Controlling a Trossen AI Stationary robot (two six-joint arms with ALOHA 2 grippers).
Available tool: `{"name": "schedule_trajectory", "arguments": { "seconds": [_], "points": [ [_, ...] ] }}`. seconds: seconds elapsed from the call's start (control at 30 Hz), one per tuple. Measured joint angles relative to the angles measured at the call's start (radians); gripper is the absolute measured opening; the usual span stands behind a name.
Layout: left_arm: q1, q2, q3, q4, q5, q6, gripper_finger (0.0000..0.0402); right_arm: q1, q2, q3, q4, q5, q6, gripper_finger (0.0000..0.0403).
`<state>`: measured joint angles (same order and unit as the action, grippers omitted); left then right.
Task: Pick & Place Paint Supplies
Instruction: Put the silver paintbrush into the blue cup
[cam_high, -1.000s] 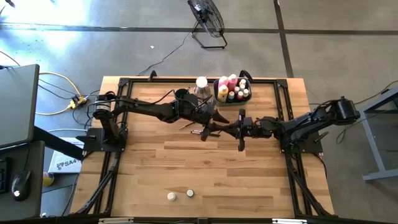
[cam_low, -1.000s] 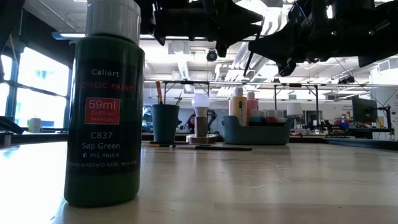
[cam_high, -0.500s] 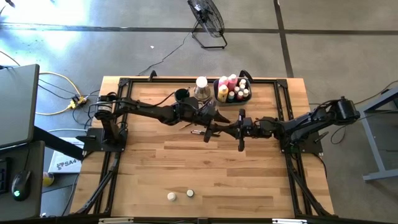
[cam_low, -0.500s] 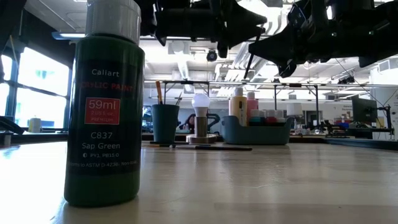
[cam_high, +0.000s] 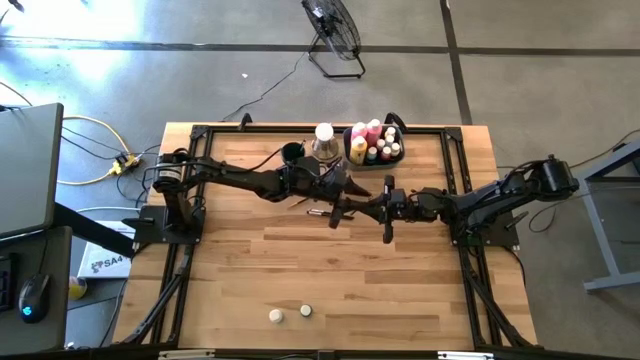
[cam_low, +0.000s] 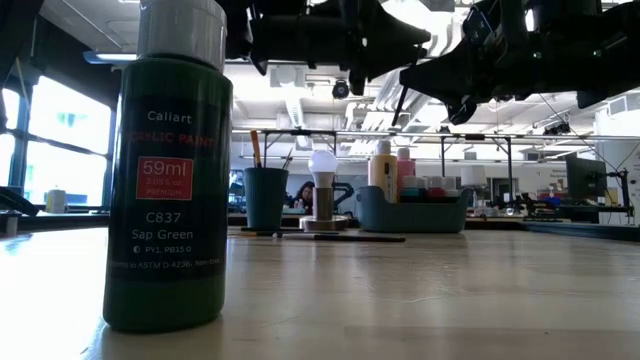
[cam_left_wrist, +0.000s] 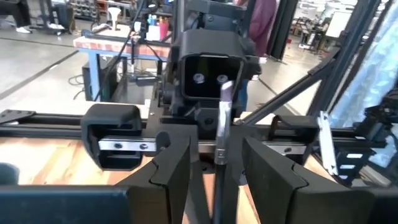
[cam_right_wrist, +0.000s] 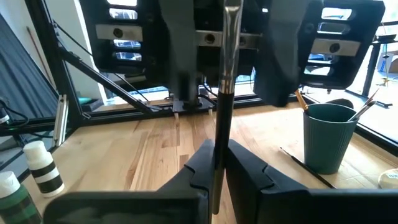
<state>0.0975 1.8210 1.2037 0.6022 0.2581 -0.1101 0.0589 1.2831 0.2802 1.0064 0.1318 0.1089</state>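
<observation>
A thin dark-handled brush (cam_right_wrist: 222, 93) with a silver ferrule (cam_left_wrist: 225, 93) stands roughly upright in the air over the table's middle. My right gripper (cam_right_wrist: 219, 149) is shut on it, reaching in level from the table's right (cam_high: 374, 207). My left gripper (cam_left_wrist: 216, 142) comes level from the left (cam_high: 345, 200) and is open. Its two fingers (cam_left_wrist: 177, 165) stand on either side of the brush with a gap to each. In the low view the brush's lower handle (cam_low: 400, 105) hangs below the grippers. My right gripper pinches the brush's dark handle (cam_right_wrist: 219, 127) between its two shut fingers, some way below the silver ferrule. The fingers come level from the table's right and lie across the brush. The brush is lifted clear of the table, about upright, ferrule end up.
A teal cup (cam_high: 291, 152) with brushes, a white-topped stand (cam_high: 324, 135) and a bin of paint bottles (cam_high: 375, 142) sit at the far edge. More brushes (cam_high: 315, 205) lie under the left arm. Two white-capped bottles (cam_high: 276, 316) (cam_high: 306, 311) stand near the front edge.
My left gripper has turned slightly at the wrist while staying open around the brush. The right gripper and the brush have kept still.
</observation>
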Motion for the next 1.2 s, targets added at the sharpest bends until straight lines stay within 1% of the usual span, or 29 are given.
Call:
{"name": "schedule_trajectory", "arguments": {
  "seconds": [0.23, 0.3, 0.63, 0.8, 0.9, 1.2],
  "points": [
    [0.000, 0.000, 0.000, -0.001, -0.007, 0.000, 0.0143, 0.000, 0.000, 0.000, 0.000, 0.000, 0.000, 0.0025],
    [0.000, 0.000, 0.000, -0.001, -0.007, 0.000, 0.0137, 0.000, 0.000, 0.000, 0.000, 0.000, 0.000, 0.0025],
    [0.000, 0.000, 0.000, 0.000, -0.008, 0.000, 0.0049, 0.000, 0.000, 0.000, 0.000, 0.000, 0.000, 0.0025],
    [0.000, 0.000, 0.000, 0.001, -0.008, 0.001, 0.0022, 0.000, 0.000, 0.000, 0.000, 0.000, 0.001, 0.0025],
    [0.000, 0.000, 0.000, 0.001, -0.008, 0.001, 0.0016, 0.000, 0.000, 0.000, 0.000, 0.000, 0.001, 0.0025],
    [0.000, 0.000, 0.000, 0.001, -0.008, 0.001, 0.0021, 0.000, 0.000, 0.000, 0.000, -0.003, 0.001, 0.0025]
  ]
}}
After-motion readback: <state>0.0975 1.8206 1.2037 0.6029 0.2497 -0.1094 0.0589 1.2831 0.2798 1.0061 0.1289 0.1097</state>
